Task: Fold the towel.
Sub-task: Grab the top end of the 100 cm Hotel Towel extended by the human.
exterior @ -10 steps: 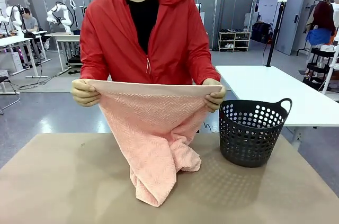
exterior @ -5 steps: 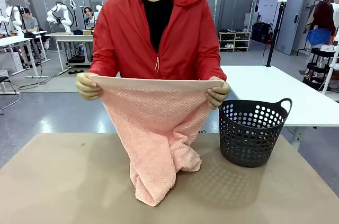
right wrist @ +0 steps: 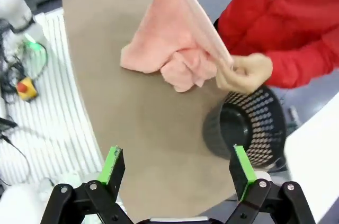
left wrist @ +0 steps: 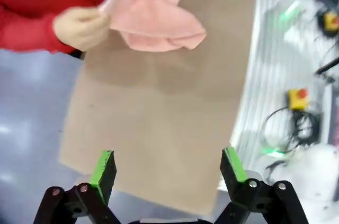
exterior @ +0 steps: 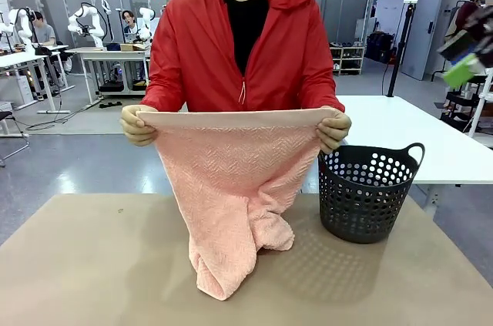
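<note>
A person in a red jacket holds the salmon-pink towel (exterior: 231,179) by its smooth top border, one hand (exterior: 137,126) at each corner. It hangs down and its lower end lies bunched on the brown table (exterior: 92,264). My left gripper (left wrist: 168,160) is open high above the table, well away from the towel (left wrist: 153,17), with nothing between its fingers. My right gripper (right wrist: 176,156) is open too, high above the table and far from the towel (right wrist: 169,38). A blurred black and green shape (exterior: 466,52) shows at the front view's upper right.
A dark grey perforated basket (exterior: 366,191) stands on the table just right of the towel, also seen as the basket (right wrist: 249,128) from above. A white table (exterior: 400,133) lies behind it. The brown table has free room at left and front.
The person has stood taller and shifted right, raising the towel's top edge a little. A blurred black and green shape has appeared at the upper right of the front view.
</note>
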Controlling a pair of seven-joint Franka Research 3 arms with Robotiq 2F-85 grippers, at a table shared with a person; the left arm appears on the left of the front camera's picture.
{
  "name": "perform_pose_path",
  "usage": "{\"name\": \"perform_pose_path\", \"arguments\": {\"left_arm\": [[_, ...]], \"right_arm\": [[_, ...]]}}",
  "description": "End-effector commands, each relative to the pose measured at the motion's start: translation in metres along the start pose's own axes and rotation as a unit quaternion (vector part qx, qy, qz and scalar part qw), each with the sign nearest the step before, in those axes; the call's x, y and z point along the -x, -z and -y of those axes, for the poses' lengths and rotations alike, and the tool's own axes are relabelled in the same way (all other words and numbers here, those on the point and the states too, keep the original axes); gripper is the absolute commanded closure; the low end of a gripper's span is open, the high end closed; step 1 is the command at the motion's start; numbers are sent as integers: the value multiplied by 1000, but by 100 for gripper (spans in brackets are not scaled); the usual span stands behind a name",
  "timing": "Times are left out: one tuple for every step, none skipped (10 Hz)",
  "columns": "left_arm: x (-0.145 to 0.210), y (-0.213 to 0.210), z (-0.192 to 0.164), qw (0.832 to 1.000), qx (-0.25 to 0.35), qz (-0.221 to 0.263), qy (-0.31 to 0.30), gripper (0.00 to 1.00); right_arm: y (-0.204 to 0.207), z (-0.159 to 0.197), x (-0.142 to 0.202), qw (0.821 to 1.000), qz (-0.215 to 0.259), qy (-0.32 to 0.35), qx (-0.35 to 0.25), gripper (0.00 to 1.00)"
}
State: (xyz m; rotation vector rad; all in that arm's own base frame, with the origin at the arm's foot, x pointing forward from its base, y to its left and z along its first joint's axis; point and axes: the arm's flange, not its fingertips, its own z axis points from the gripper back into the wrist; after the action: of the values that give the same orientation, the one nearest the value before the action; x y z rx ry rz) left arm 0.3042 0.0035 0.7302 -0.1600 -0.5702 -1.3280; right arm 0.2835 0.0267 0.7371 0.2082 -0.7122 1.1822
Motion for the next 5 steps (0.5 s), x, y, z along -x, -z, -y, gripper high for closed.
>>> {"name": "perform_pose_path", "arguments": {"left_arm": [[-6,38,18,991,-100,-34,88,0],[-13,44,23,989,-103,-30,100,0],[-15,49,26,989,-106,-28,101,0],[-15,49,27,993,-85,-9,86,0],[-30,40,24,989,-89,-36,114,0]], "right_arm": [[22,-7,-17,997,-32,-46,47,0],[28,-10,-25,996,-44,-57,61,0],[32,-11,-29,995,-47,-64,60,0],[33,-12,-31,996,-36,-61,51,0],[26,-14,-38,995,-39,-81,51,0]]}}
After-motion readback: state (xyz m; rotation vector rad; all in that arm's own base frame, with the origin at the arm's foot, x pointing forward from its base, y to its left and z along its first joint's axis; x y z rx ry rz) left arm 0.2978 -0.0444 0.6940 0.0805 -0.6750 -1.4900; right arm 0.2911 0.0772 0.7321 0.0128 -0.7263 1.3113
